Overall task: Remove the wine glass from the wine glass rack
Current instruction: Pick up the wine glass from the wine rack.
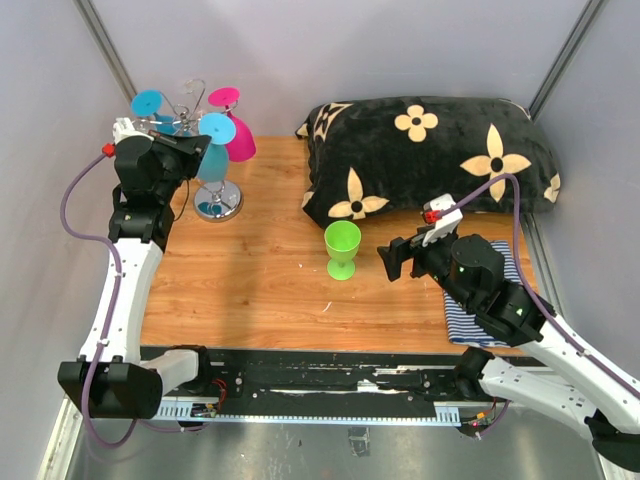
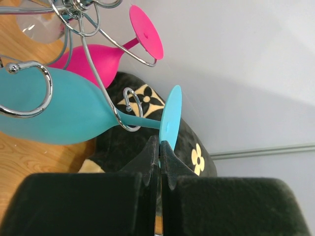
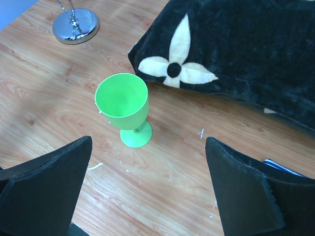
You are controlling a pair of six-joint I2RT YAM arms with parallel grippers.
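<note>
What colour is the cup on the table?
The cup is green, clearest in the right wrist view.

High overhead and close, downward right-wrist views both catch the wine glass rack [image 1: 217,203].

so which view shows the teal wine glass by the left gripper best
Left wrist: the teal wine glass fills it, stem hooked on the rack. Top external shows it partly behind the left arm; right wrist only catches the rack's base.

Left pincer [image 2: 159,146] closed (right pincer [image 3: 148,145] agape)
</note>
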